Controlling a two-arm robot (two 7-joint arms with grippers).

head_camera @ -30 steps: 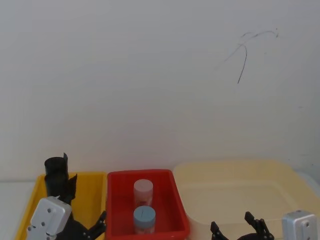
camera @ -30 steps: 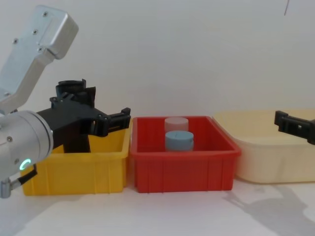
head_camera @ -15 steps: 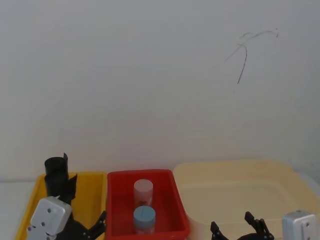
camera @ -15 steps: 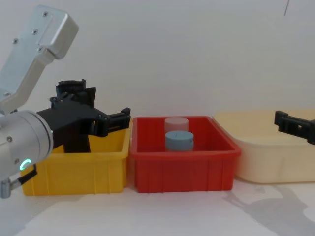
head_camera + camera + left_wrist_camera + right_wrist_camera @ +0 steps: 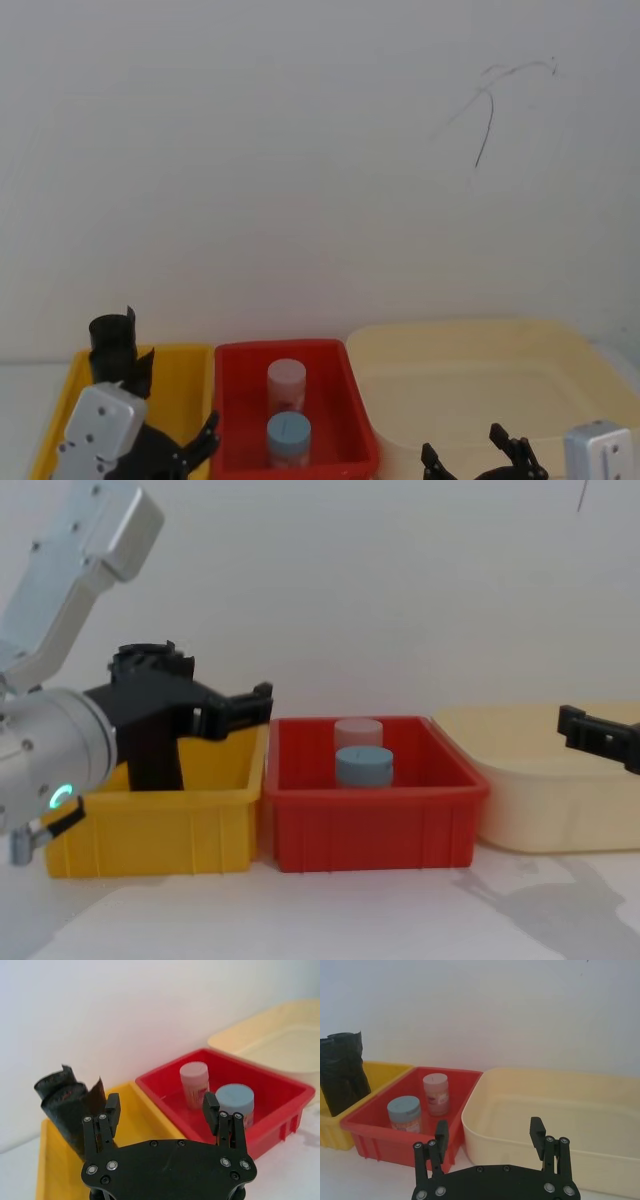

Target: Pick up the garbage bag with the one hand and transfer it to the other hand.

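Note:
The garbage bag point(image 5: 152, 765) is a black wrinkled roll standing upright at the back left of the yellow bin point(image 5: 160, 830). My left gripper point(image 5: 232, 706) hovers open over that bin at about the height of the roll's top. In the left wrist view the garbage bag point(image 5: 64, 1106) stands just outside one finger of the left gripper point(image 5: 161, 1102), not between the fingers. My right gripper point(image 5: 489, 1127) is open and holds nothing, low in front of the cream tub point(image 5: 555, 1110). The bag point(image 5: 112, 348) also shows in the head view.
A red bin point(image 5: 370, 830) stands in the middle with a pink jar point(image 5: 357, 730) and a grey-blue jar point(image 5: 363, 767) in it. The wide cream tub point(image 5: 540, 810) is on the right. A white wall rises close behind all three containers.
My left gripper and wrist have risen a little and shifted slightly right beside the bag. The bag, the jars and the right gripper have not moved.

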